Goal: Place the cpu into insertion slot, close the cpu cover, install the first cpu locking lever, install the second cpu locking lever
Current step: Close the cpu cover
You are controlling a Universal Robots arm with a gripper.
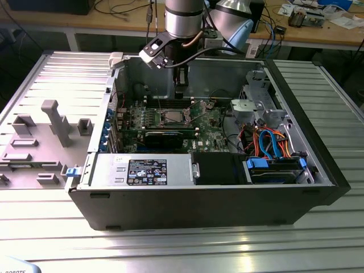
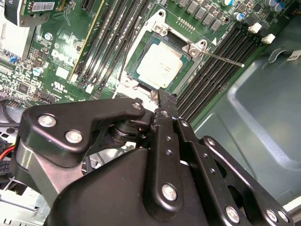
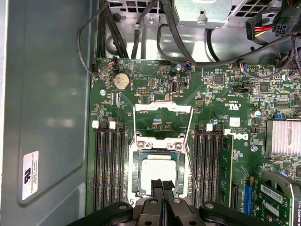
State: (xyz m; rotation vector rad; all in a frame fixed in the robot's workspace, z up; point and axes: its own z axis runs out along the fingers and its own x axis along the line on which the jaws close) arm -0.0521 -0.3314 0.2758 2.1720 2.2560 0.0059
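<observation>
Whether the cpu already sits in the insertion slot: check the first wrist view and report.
Yes, the silver-topped cpu lies flat inside the insertion slot, its metal top facing up.

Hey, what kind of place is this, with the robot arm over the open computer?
Probably a robotics lab or workshop: an open computer case sits on a ribbed metal table, grey fixture blocks lie beside it, and a wooden bench strewn with cables runs behind.

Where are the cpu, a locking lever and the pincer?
cpu (image 3: 157,168): first wrist view, middle of its silver top.
locking lever (image 2: 223,59): second wrist view, midway along the thin rod.
pincer (image 3: 163,184): first wrist view, between its fingertips.
</observation>
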